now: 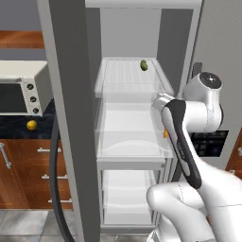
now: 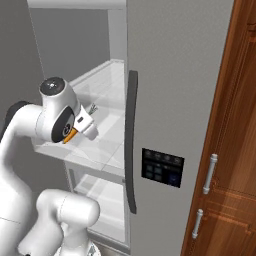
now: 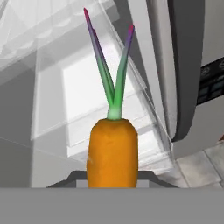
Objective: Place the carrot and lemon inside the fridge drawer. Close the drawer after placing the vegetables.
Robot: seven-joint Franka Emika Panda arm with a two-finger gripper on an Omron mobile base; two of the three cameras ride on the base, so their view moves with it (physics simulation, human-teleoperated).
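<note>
Carrot (image 3: 113, 153) clamped in the jaws, held at the open fridge over the fridge drawer (image 1: 130, 153). Lemon (image 1: 31, 125) waits on the table by the toaster oven (image 1: 21, 94). Next, probably: lower, release inside.

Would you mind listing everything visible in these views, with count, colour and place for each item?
carrot: one, orange with green top, held in the gripper in front of the open fridge.
lemon: one, yellow, on the dark counter below the toaster oven.
fridge drawer: one, clear with pale rim, pulled out mid-fridge.
olive-green fruit: one, on the upper clear shelf.
toaster oven: one, white with dark knobs, on the counter left of the fridge.
wooden drawers: brown with metal handles, under the counter.
fridge door: one, grey with a dark handle and control panel, at the right.
wooden cabinet: brown, right of the fridge.
gripper: one, shut on the carrot.
</note>
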